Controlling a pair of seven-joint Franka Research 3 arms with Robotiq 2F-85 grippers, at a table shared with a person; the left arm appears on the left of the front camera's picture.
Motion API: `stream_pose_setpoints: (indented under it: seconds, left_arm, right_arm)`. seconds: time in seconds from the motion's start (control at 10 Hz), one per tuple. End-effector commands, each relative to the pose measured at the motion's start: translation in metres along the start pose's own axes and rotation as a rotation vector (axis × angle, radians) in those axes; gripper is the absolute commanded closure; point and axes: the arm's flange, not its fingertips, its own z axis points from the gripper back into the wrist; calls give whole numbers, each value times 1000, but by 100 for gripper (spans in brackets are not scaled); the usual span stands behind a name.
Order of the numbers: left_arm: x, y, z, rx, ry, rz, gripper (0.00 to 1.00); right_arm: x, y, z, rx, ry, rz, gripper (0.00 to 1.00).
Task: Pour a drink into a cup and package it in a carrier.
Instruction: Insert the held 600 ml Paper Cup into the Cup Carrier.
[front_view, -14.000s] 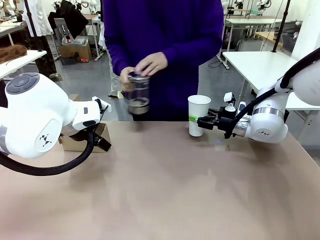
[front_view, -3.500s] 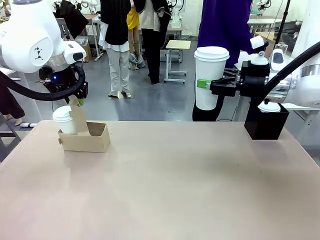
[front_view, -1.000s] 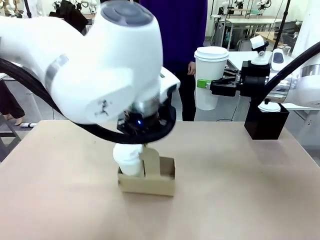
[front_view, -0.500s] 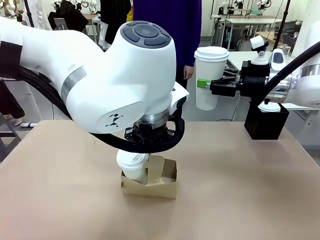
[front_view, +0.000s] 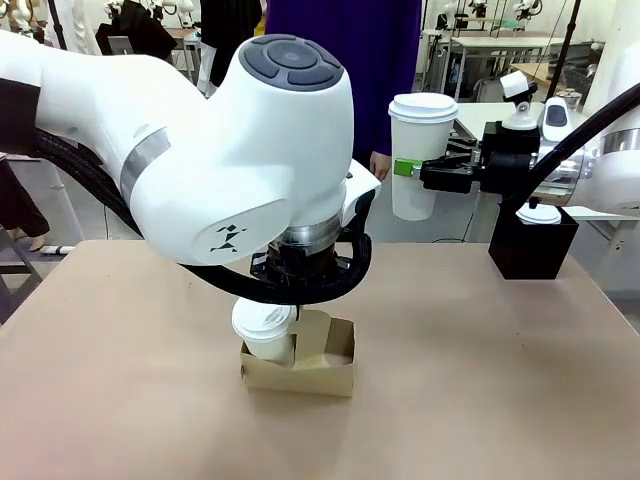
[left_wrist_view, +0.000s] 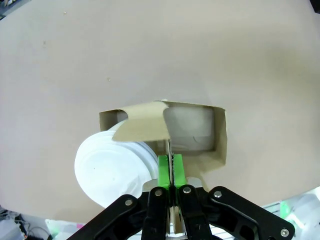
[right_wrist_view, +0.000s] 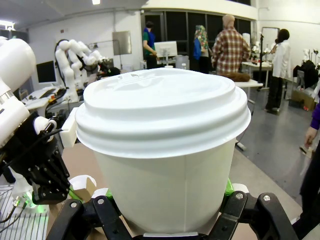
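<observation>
Your left gripper (left_wrist_view: 170, 163), pinching the carrier (front_view: 322, 376) by its handle (left_wrist_view: 142, 127), has set it mid-table for the cup (front_view: 420, 135) your right gripper (front_view: 410, 168) grips.

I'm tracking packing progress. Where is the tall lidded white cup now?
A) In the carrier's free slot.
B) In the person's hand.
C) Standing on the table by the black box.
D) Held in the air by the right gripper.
D: the right gripper clamps the tall cup well above the table, and the carrier has one slot empty.
</observation>
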Motion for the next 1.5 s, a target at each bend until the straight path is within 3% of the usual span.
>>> stream_pose_setpoints:
  seconds: [0.0, 0.1, 0.2, 0.3, 0.5, 0.8, 1.0, 1.1, 1.2, 1.3, 1.4]
  left_arm:
    - [4, 7, 5, -15, 17, -8, 40]
    - [10, 14, 16, -44, 39, -48, 0]
    - [13, 20, 31, -55, 29, -104, 36]
    - [18, 33, 49, -102, 17, -147, 0]
    - [29, 70, 79, -242, 60, -288, 0]
    - [47, 150, 93, -465, 99, -558, 0]
    - [52, 193, 76, -576, -3, -786, 0]
    - [53, 198, 66, -583, -65, -826, 0]
    - [57, 191, 56, -416, -36, -717, 0]
    - [59, 197, 79, -535, -7, -761, 0]
    - [59, 197, 79, -535, -7, -761, 0]
  right_arm:
    - [0, 0, 0, 0, 0, 0, 20]
    - [-1, 5, -7, 138, 27, -48, 20]
    - [-1, 2, -13, 222, 46, -63, 20]
    - [-3, -6, -18, 285, 70, -91, 20]
    - [-18, -14, -28, 395, 104, -101, 20]
    - [-40, -9, -37, 529, 74, -101, 20]
    - [-52, -12, -36, 547, 55, -78, 20]
    - [-55, -12, -35, 530, 60, -72, 20]
    - [-54, -6, -40, 526, 77, -111, 20]
    - [-54, -6, -40, 526, 77, -111, 20]
    - [-54, -6, -40, 526, 77, -111, 20]
